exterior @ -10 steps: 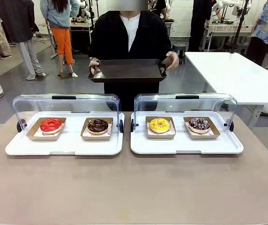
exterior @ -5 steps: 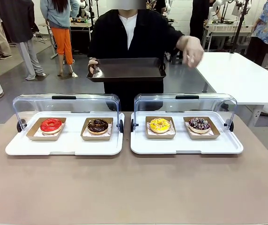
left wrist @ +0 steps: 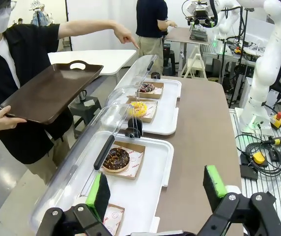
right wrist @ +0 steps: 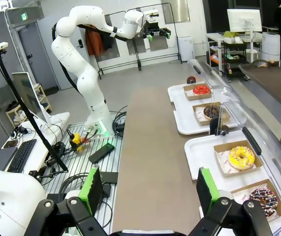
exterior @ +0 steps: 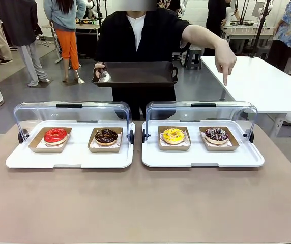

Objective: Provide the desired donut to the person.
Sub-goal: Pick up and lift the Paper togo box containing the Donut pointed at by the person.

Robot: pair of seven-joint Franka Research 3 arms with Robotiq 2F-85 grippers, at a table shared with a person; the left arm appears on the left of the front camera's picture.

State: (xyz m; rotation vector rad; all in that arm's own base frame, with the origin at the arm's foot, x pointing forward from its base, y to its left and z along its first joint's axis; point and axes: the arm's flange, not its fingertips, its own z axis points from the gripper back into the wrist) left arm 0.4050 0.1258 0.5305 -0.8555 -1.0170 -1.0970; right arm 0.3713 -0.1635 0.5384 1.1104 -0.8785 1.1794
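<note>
2 trays (exterior: 79,158) nr table (exterior: 145,203) far edge, person (exterior: 120,46) beyond; front open.

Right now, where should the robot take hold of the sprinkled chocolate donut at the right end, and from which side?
Probably grip the brown paper tray under the sprinkled donut by its two side walls, coming low from the robot's side. The tray's upright walls give flat faces, and the clear cover arches over the far side.
</note>
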